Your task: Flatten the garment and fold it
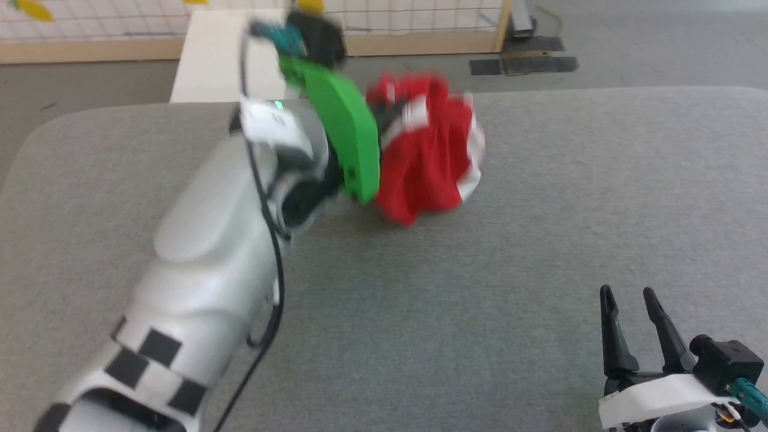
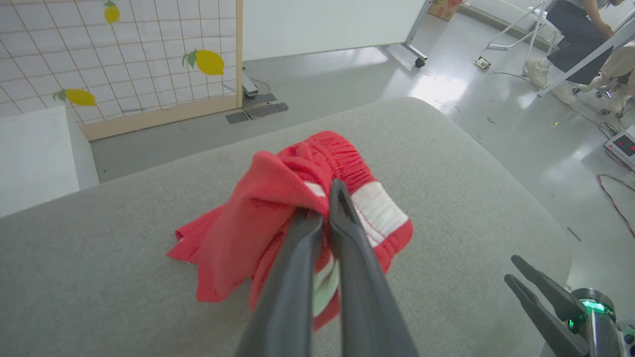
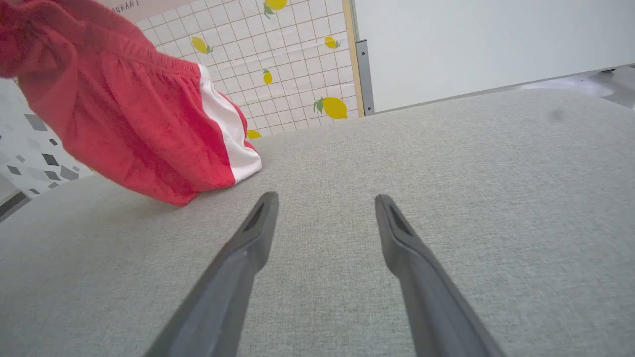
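- I'm holding the left gripper pinched tight on a bunched fold of the garment, which is hanging crumpled near the tabletop's far edge.
- Flattening looks barely begun; folding is waiting.
- The right gripper is hovering wide apart, empty, near the right corner.
- Grey cloth surface; a lemon-print screen is standing beyond.

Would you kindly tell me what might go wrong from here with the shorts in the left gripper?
The left gripper pinches the garment at one bunched spot, so it might slip free.
The right gripper stands open, apart from it; lowered one-handed onto the table, it may land crumpled.
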